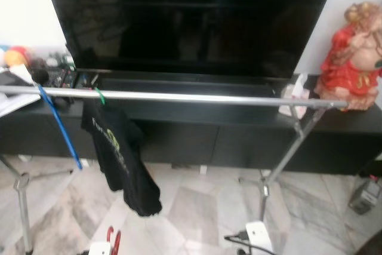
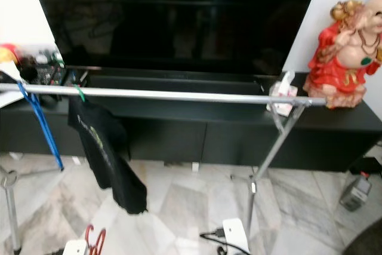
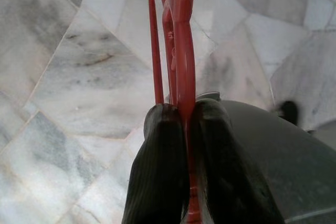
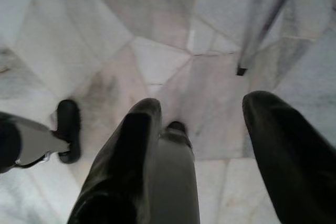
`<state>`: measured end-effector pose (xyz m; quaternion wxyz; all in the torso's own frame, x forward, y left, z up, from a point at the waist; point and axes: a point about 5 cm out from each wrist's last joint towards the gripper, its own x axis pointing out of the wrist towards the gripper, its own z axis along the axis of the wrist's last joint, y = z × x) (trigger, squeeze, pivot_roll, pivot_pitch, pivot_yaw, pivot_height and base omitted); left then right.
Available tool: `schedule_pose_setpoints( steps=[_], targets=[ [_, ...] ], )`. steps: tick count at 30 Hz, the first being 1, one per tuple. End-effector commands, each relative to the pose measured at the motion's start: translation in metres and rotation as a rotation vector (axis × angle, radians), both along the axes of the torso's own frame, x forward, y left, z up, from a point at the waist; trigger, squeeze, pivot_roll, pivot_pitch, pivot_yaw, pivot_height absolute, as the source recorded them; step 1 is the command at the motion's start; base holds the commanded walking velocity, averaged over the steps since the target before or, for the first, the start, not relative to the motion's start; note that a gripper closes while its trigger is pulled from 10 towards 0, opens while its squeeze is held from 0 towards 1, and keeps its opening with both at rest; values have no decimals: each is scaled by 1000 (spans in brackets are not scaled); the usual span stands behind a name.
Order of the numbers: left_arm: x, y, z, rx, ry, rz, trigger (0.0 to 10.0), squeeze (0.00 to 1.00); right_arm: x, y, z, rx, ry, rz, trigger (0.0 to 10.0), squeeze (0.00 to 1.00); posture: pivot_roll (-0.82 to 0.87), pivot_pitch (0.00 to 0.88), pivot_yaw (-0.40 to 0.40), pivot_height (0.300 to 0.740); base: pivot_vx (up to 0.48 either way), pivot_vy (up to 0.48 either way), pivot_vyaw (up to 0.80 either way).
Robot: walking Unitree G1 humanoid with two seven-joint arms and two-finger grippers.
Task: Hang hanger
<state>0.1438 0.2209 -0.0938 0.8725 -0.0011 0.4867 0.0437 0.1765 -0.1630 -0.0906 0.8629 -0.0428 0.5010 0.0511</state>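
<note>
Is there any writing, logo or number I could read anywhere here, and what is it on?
Black shirt on the rail: a greenish print with pale lettering, too blurred to read.
Red hanger in the left gripper: a small raised mark on the plastic, too small to read.
TV, red statue: no text to be made out.
So nothing here is legible.

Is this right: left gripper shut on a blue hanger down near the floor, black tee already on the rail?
One thing is off: the hanger is red, not blue, as the left wrist view shows. The left gripper is shut on it over the marble floor, and the black tee already hangs on the rail.
</note>
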Motion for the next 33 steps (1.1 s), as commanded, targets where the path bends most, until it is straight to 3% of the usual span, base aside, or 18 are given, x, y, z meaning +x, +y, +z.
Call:
schedule_pose_setpoints(
  steps=[1,7,12,16,19,23,25,26,29,33],
  targets=[
    [0,-5,-1,-10,2,-15,10000,0,-3,-8,-1,-17,9,-12,10000,0,-1,0,-8,740,0,-330,0],
    [1,-5,0,-2,-6,-28,10000,0,-4,-8,-1,-18,11,-14,10000,0,-2,0,-8,740,0,-333,0],
    [30,0,15,18,-138,-64,10000,0,-5,-9,-2,-20,14,-15,10000,0,4,0,-15,740,0,0,0],
    [63,1,37,18,-311,-130,10000,0,-6,-10,-2,-22,16,-12,10000,0,3,0,-16,740,0,0,0],
    [77,4,49,33,-401,-155,10000,0,-6,-10,-2,-23,17,-13,10000,0,6,0,-17,740,0,0,0],
    [101,3,80,28,-624,-222,10000,0,-7,-11,-2,-25,18,-11,10000,0,2,0,-18,740,0,0,0],
    [103,2,85,25,-654,-238,10000,0,-7,-11,-2,-25,18,-11,10000,0,2,0,-18,740,0,0,0],
    [108,-3,98,13,-745,-276,10000,0,-7,-12,-2,-26,18,-13,10000,0,2,0,-19,740,0,0,0],
    [107,-16,116,-10,-838,-350,10000,0,-8,-13,-3,-29,18,-14,10000,0,7,0,-24,740,0,0,0],
    [99,-30,126,-36,-877,-412,10000,0,-8,-14,-3,-30,17,-14,10000,0,9,0,-26,740,0,0,0]
  ],
)
